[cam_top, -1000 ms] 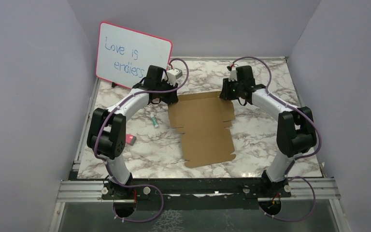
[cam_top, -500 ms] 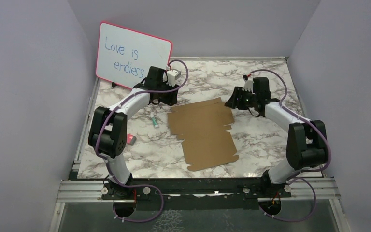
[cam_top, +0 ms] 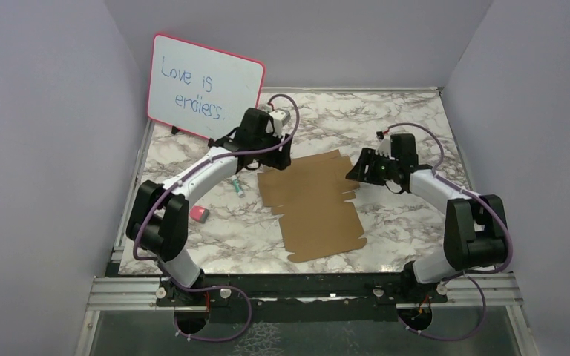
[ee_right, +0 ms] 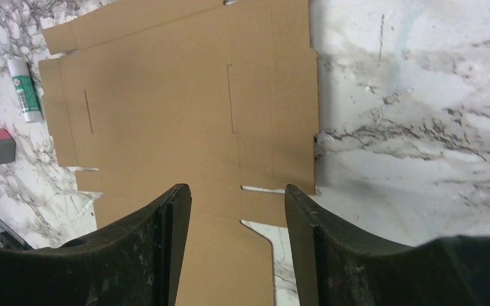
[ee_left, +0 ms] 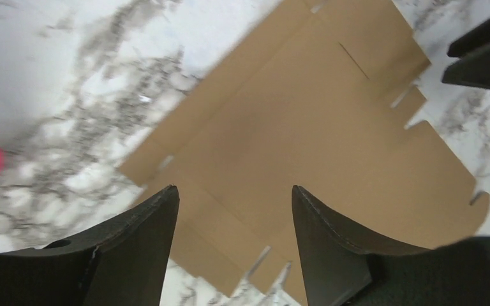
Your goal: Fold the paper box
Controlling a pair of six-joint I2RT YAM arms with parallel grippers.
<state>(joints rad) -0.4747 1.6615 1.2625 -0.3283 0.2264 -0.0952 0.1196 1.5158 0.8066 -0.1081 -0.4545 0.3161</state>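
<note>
A flat brown die-cut paper box (cam_top: 315, 200) lies unfolded in the middle of a marble table (cam_top: 415, 215). Its long axis runs from near to far, tilted slightly. Both arms reach to its far end. The left gripper (cam_top: 273, 152) hovers over the far-left corner, jaws apart and holding nothing. The right gripper (cam_top: 358, 169) sits just beside the far-right edge, also spread wide and empty. The sheet lies between the two, to the right of the left claw and to the left of the right claw. Neither looks clearly closer, so either far flap could be lifted first.

The overhead view shows the whole outline and a pink-framed whiteboard (cam_top: 204, 85) at the far left. Only the right wrist view shows the cut slots and crease lines clearly, along with a small white tube (ee_right: 24, 89) and a pink block (ee_right: 1, 145) to the left of the sheet. The left wrist view is slightly blurred and shows cardboard directly beneath its fingers.
</note>
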